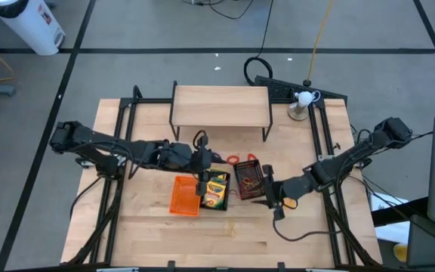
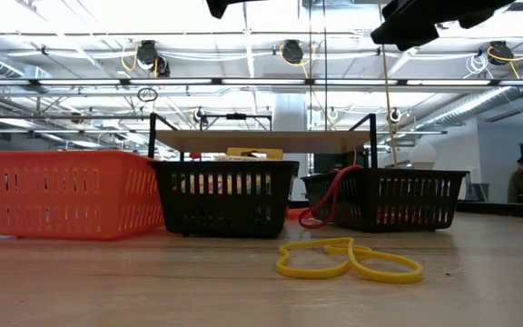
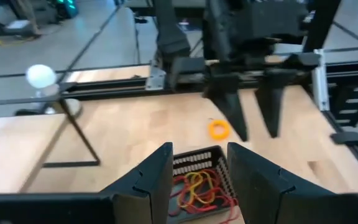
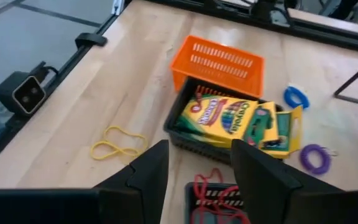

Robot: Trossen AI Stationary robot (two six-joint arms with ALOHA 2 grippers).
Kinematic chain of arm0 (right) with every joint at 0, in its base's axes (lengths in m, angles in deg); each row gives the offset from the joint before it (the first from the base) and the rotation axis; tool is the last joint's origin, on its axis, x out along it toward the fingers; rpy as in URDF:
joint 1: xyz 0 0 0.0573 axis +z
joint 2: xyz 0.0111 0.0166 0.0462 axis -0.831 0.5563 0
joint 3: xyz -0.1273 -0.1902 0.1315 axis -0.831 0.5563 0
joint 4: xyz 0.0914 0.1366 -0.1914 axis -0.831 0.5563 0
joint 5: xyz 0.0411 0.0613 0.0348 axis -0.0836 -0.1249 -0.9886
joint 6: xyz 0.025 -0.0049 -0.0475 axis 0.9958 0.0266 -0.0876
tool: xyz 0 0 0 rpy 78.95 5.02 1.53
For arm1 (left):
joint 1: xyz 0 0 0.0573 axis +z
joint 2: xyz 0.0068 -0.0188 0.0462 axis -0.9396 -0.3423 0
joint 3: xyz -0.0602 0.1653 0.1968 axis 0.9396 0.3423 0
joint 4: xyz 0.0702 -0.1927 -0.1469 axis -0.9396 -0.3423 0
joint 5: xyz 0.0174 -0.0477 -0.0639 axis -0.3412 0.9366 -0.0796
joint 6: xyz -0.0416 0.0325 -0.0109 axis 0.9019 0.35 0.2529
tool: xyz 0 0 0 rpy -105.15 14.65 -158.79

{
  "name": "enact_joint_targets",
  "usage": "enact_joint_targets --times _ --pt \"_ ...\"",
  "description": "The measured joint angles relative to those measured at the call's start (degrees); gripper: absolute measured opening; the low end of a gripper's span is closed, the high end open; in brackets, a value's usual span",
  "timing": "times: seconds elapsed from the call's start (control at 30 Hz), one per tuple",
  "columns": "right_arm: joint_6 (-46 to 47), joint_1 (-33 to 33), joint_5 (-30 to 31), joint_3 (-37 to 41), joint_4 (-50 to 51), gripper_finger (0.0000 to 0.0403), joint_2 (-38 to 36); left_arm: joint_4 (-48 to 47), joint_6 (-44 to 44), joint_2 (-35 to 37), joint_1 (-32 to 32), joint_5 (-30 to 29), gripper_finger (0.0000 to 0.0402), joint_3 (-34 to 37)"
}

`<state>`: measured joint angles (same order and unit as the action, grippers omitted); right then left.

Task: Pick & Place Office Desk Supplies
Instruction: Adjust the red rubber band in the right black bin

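Note:
Three mesh trays stand side by side mid-table: an orange tray [image 1: 185,196], a black tray [image 1: 216,190] holding yellow-and-green crayon boxes [image 4: 229,118], and a black tray [image 1: 249,180] holding red and orange rubber bands [image 3: 197,185]. One red band hangs over its rim [image 2: 328,205]. Loose on the table lie a yellow band [image 4: 114,145], a blue band [image 4: 296,97], a purple band [image 4: 316,157] and an orange band [image 3: 218,129]. My left gripper [image 1: 201,171] hovers open above the trays. My right gripper [image 1: 269,195] hovers open beside the band tray, facing it [image 3: 247,118].
A wooden riser shelf [image 1: 221,106] stands at the table's far side, with a white ball on a stand [image 1: 302,98] to its right. Metal frame rails [image 1: 119,143] run along both table sides. A person [image 2: 520,177] is in the room behind.

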<state>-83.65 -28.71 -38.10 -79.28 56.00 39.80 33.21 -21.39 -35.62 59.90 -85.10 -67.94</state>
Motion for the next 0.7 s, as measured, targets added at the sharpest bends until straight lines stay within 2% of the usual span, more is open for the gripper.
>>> enact_joint_targets --times 0.37,0.7 --pt "-1.0 -0.1 0.0 0.0 -3.5 0.016 8.9 0.0 -0.7 0.0 -0.2 -3.8 0.0154 0.0" --pt "-0.1 -0.2 0.0 0.0 -4.8 0.0155 9.8 0.1 -2.5 0.0 1.0 -3.9 0.0154 0.0"
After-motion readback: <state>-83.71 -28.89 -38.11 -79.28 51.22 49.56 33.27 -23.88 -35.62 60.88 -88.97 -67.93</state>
